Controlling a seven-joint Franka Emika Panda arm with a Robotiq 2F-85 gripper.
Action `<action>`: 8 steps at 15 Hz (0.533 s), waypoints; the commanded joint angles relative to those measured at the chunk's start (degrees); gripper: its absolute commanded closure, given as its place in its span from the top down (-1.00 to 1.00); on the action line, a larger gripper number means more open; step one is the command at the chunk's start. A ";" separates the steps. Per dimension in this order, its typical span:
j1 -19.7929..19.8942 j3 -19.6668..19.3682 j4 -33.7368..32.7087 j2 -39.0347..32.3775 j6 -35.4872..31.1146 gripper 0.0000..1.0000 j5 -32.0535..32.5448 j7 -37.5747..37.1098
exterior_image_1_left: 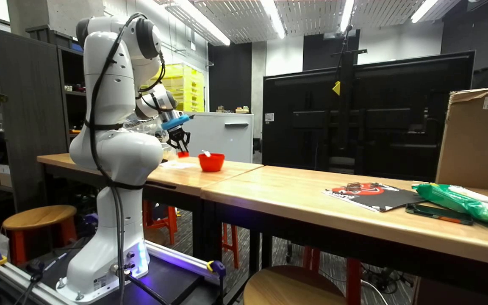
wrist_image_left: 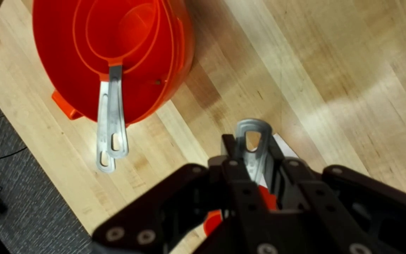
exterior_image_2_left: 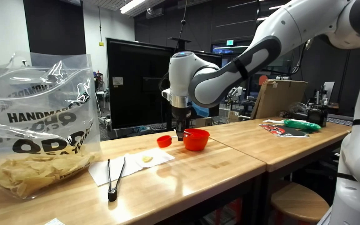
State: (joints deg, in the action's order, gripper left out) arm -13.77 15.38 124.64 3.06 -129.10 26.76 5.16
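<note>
My gripper is shut on the metal handle of a red measuring cup, whose slotted handle end pokes out past the fingertips in the wrist view. The cup hangs above the table, mostly hidden by the gripper in the wrist view. Beside it stands a red bowl with two more measuring cups nested inside; their metal handles lean over its rim. In an exterior view the gripper shows with the red cup just below its fingers.
A single chip lies on white paper. Black tongs rest on the paper's near side, with a large clear bag of chips at left. Farther along stand a green packet, a dark magazine and a cardboard box.
</note>
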 commanded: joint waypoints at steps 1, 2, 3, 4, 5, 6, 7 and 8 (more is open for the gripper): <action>-0.09 -0.15 0.24 -0.30 -0.02 -0.91 0.21 -0.61; -0.12 -0.15 0.16 -0.52 0.05 -0.91 0.04 -0.55; -0.14 -0.16 0.29 -0.69 -0.13 -0.91 -0.04 -0.56; -0.17 -0.17 0.26 -0.89 -0.10 -0.91 -0.17 -0.52; -0.20 -0.17 0.24 -1.11 -0.06 -0.91 -0.27 -0.52; -0.21 -0.18 0.28 -1.32 -0.14 -0.91 -0.25 -0.57; -0.23 -0.18 0.19 -1.57 -0.10 -0.91 -0.34 -0.56; -0.25 -0.19 0.18 -1.71 -0.11 -0.91 -0.38 -0.56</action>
State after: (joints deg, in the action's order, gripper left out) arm -13.75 15.35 124.84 1.50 -129.11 26.72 5.15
